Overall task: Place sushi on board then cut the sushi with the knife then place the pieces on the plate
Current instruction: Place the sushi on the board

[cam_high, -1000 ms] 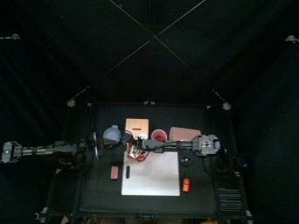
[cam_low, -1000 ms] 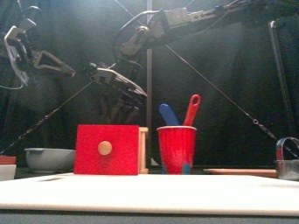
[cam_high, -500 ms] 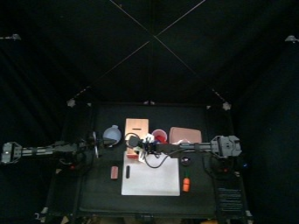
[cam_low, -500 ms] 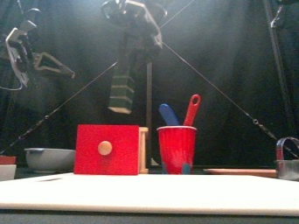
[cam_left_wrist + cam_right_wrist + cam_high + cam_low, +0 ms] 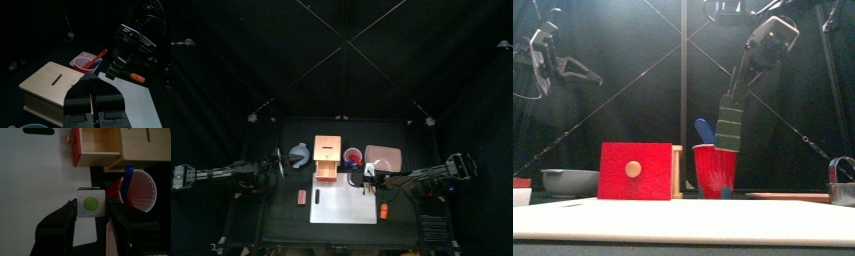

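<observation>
Black table (image 5: 278, 215) – red cup (image 5: 714, 170) w/ 2 knives (image 5: 99, 56); R gripper (image 5: 92, 203) clamps sushi roll (image 5: 730, 122), L gripper (image 5: 90, 82) closed.

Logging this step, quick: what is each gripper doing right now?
Left gripper: closed, holding nothing.
Right gripper: closed on the sushi roll, held up in the air.

Black curtains (image 5: 342, 50) enclose a small black table (image 5: 275, 225), with pale light glowing above in the front view.
</observation>
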Available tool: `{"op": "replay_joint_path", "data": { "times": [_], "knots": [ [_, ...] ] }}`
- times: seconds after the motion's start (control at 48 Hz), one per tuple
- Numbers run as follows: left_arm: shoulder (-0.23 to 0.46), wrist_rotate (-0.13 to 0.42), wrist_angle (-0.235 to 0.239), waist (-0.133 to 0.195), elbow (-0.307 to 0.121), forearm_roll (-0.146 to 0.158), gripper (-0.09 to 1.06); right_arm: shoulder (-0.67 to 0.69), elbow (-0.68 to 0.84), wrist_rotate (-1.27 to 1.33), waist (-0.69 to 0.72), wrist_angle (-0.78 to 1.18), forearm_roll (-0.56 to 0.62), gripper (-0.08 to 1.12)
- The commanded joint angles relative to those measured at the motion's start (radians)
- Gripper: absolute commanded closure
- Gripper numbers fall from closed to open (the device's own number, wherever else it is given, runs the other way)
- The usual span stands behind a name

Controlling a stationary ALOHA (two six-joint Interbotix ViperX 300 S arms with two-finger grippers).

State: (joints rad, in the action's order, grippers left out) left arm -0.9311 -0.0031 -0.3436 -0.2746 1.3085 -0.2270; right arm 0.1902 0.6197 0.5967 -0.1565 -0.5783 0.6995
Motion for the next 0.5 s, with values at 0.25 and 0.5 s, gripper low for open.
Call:
{"op": "replay_joint_path", "data": {
  "times": [0.25, 0.5],
  "knots": [
    [0.003, 0.006, -0.008, -0.018, -0.026, -0.002, 0.84, -0.172, -0.123, 0.074, -0.123, -0.071, 0.098, 0.43],
    [0.003, 0.006, -0.008, -0.028, -0.017, 0.0, 0.84, -0.275, -0.216, 0.075, -0.156, -0.193, 0.126, 0.42]
  ]
}}
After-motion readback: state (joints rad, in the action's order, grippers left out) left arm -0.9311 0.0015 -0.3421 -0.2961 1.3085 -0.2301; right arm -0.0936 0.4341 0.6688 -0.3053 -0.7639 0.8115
